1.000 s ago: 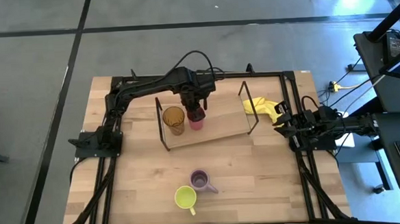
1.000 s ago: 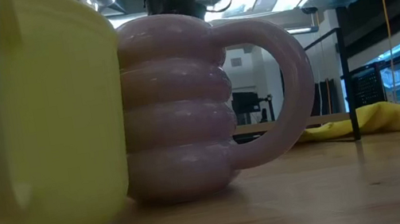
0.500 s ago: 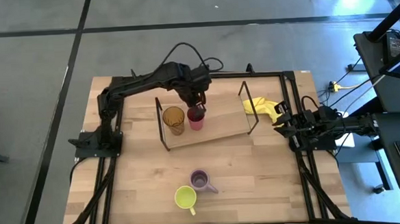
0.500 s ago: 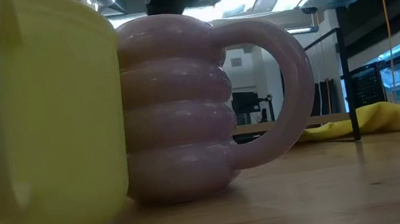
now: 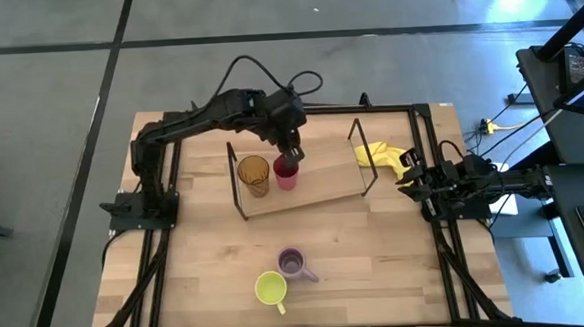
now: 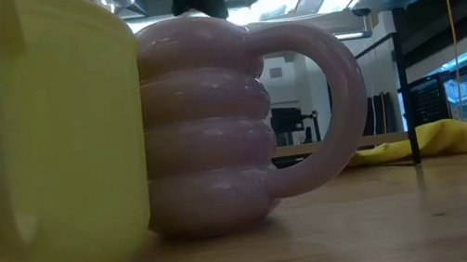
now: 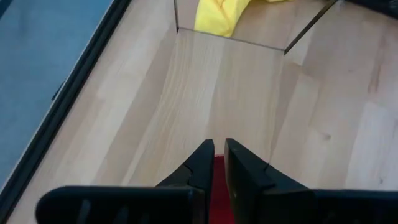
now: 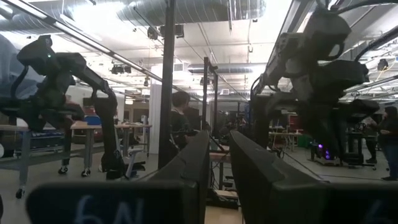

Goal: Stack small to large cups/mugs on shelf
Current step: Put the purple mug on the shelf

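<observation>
The left gripper (image 5: 290, 156) hung over the shelf (image 5: 323, 182), right above the red cup (image 5: 286, 174), w/ its fingers (image 7: 202, 163) nearly together, only a thin gap showing red between them; from here I couldn't tell if they pinched the cup's rim or had let go. The red cup stood on the shelf just beside the amber tumbler (image 5: 253, 174). The purple mug (image 5: 293, 263) and yellow-green mug (image 5: 269, 287) sat near the table's front edge, touching or almost, not yet shelved. The right gripper (image 5: 414, 182) waited at the table's right side by the yellow cloth (image 5: 384, 156), jaws close to shut, holding nothing. Risk, imo: if a finger caught the rim on the way up, the cup could tip into the tumbler and knock both over.
</observation>
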Controlling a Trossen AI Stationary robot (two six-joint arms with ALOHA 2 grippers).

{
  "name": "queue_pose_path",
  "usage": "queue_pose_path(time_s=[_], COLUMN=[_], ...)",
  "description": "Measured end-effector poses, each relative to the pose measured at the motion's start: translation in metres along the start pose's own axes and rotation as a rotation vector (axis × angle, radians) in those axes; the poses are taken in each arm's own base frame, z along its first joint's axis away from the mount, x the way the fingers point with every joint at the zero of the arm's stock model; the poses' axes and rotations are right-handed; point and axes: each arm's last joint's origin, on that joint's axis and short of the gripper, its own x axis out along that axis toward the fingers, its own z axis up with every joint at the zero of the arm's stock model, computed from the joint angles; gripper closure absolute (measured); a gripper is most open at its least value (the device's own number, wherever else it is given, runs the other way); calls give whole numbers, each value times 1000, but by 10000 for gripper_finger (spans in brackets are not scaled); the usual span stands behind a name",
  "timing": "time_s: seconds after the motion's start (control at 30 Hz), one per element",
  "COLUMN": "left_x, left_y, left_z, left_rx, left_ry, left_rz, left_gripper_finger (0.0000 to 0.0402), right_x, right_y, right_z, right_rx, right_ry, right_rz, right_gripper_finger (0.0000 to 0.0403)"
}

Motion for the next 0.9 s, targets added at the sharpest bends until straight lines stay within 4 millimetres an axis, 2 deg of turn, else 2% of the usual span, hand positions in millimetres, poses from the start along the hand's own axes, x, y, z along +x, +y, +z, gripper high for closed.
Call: queue_pose_path(time_s=[0.3, 0.5, 0.7, 0.9], left_x=[-3, -4, -6, -9], left_y=[-26, -37, -52, -69], left_z=[5, -3, -12, -17], left_rx=[72, 144, 188, 227], left_ry=[-88, -41, 27, 27], left_rz=[-105, -116, -234, -234], left_gripper_finger=[369, 370, 370, 370], right_x=[0, 0, 0, 0], right_y=[0, 0, 0, 0], right_z=[-1, -1, -1, -1], right_rx=[1, 1, 0, -126], right_ry=[5, 6, 6, 6], right_rz=[-1, 0, 0, 0], right_gripper_finger=[336, 336, 336, 336])
